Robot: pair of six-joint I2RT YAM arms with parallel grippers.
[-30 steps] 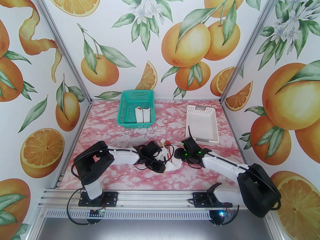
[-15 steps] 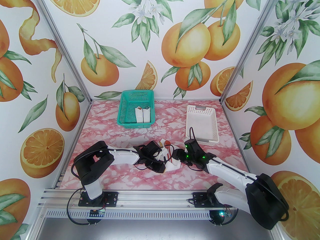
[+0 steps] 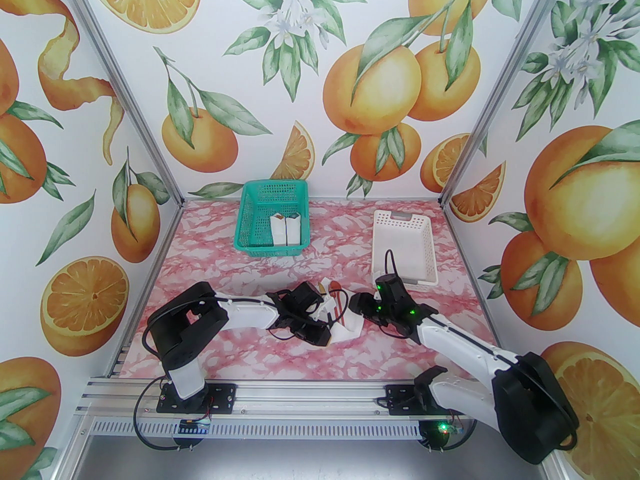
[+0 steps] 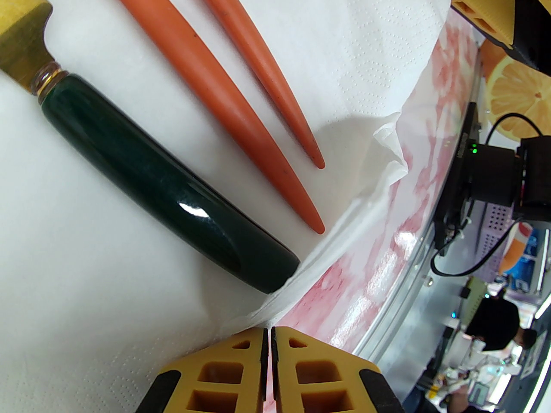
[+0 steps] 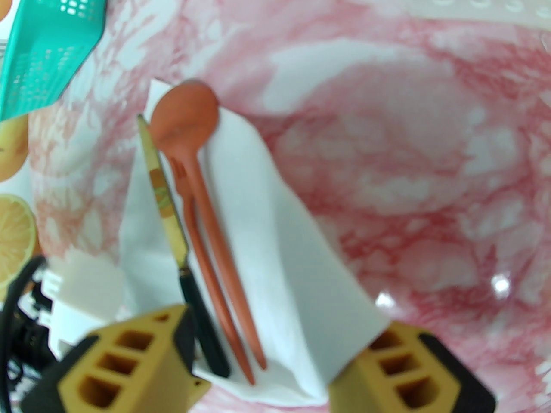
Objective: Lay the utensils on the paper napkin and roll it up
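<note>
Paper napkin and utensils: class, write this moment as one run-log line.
utensils: all three on paper napkin | left fingers: shut on napkin edge | right fingers: open over handle ends | roll: none yet

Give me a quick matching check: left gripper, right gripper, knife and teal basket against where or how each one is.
1 left gripper
2 right gripper
3 knife
4 teal basket

A holds two white bundles
B open, fingers either side of the paper napkin
C shut on the napkin's edge
D lies on the napkin beside the orange utensils

Pairs: 1-C, 2-B, 3-D, 4-A
</note>
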